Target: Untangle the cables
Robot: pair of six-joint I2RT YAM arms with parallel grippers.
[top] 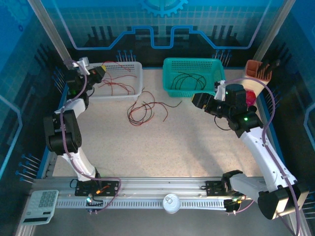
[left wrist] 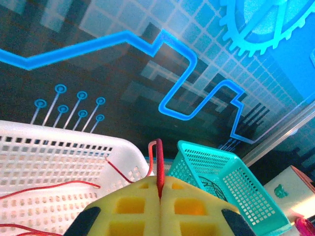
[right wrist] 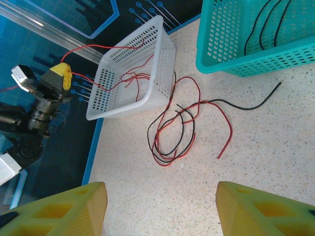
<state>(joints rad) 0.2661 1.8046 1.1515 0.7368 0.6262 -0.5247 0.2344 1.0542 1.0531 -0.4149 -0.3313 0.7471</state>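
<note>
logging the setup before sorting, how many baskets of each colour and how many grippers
white basket: 1
teal basket: 1
grippers: 2, the left gripper shut on a red cable, the right gripper open
total: 4

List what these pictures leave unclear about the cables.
- Left wrist view: red cable vanishes inside the shut left gripper.
- Right wrist view: teal basket cut by the top edge, hiding its black cables' far ends.
- Top view: tangle crossings too thin to sort.
</note>
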